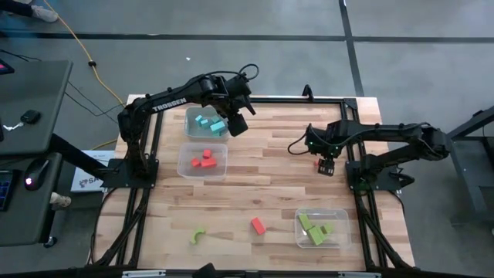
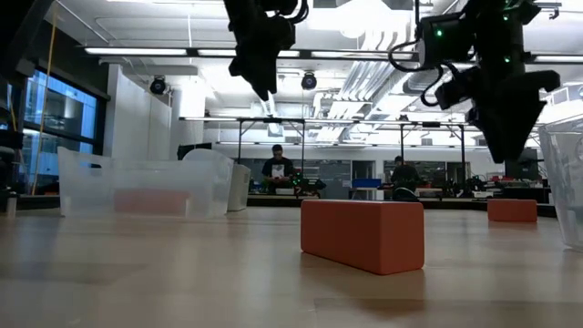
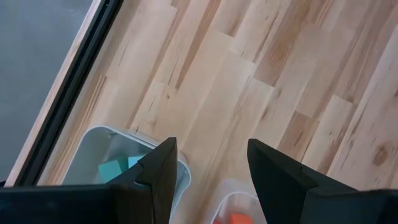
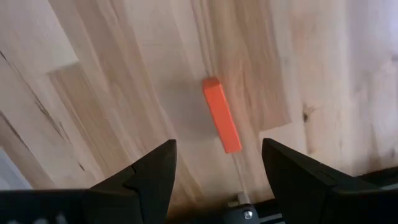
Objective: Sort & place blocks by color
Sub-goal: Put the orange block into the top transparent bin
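My left gripper (image 1: 238,123) (image 3: 211,146) hangs open and empty in the air over the right edge of the far-left bin holding cyan blocks (image 1: 208,123) (image 3: 114,169). My right gripper (image 1: 325,167) (image 4: 217,149) is also open and empty, raised above a red block (image 1: 317,163) (image 4: 221,116) (image 2: 512,210) that lies flat on the table's right side. A second red block (image 1: 258,225) (image 2: 363,235) and a green arch (image 1: 198,235) lie on the wood near the near edge. Red blocks (image 1: 202,161) sit in the middle-left bin, and green blocks (image 1: 315,230) in the near-right bin.
Three clear plastic bins stand on the table: the blue one (image 1: 190,116), the red one (image 1: 184,164) just nearer, the green one (image 1: 340,216) at the near right. A black frame rail (image 3: 74,93) runs along the table's edges. Bare wood lies in the middle.
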`<state>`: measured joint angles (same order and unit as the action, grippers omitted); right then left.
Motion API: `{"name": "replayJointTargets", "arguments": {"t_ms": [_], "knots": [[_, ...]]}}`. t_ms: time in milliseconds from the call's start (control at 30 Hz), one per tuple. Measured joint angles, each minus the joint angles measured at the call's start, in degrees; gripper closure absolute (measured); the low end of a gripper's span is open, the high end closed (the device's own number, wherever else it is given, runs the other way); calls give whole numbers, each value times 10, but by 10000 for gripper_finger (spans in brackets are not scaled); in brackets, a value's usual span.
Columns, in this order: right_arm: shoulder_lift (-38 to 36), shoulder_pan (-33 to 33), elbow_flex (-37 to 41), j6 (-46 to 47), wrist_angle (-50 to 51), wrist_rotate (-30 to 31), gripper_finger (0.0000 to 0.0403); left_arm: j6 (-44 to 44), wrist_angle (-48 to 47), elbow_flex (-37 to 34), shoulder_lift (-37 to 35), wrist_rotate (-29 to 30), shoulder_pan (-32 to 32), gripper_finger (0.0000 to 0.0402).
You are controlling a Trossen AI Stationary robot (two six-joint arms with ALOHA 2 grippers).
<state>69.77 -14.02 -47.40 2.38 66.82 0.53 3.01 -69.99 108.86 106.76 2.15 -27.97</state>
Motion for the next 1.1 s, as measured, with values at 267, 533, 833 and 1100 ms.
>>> {"name": "replayJointTargets", "arguments": {"t_ms": [267, 533, 833, 1100], "knots": [[15, 0, 15, -4, -7, -2, 176, -1, 0, 0, 0, 0, 0, 233], [90, 2, -17, 1, -10, -8, 176, -2, 1, 0, 0, 0, 0, 233], [158, 2, -10, -15, -27, -16, 176, -2, 6, 0, 0, 0, 0, 233], [199, -9, -8, -14, -45, 8, 176, -2, 6, 0, 0, 0, 0, 233]]}}
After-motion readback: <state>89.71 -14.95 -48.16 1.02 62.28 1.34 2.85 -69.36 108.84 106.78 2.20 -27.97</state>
